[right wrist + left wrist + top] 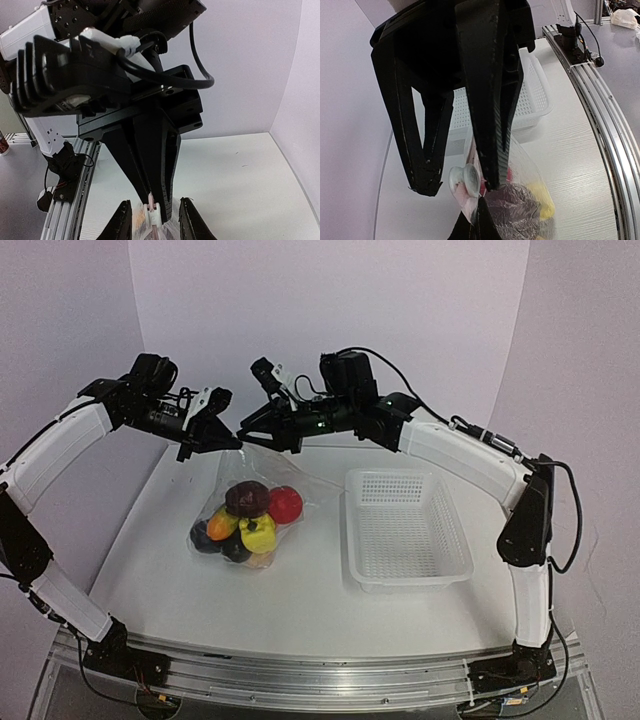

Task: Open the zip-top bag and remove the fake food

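The clear zip-top bag (262, 472) hangs stretched from its top edge, with its filled bottom low over the table. The fake food (245, 523) lies inside it: dark purple, red, yellow and orange pieces. My left gripper (228, 441) is shut on the bag's pink zip strip; its closed tips also show in the left wrist view (479, 216). The white slider (465, 181) sits on the strip just beyond those tips. My right gripper (248, 430) is open, with its fingertips on either side of the slider (154, 212) in the right wrist view (155, 221).
A white mesh basket (410, 580) stands on the table to the right of the bag and also shows in the left wrist view (536, 95). The metal rail (300, 675) runs along the near edge. Pale walls enclose the back and sides.
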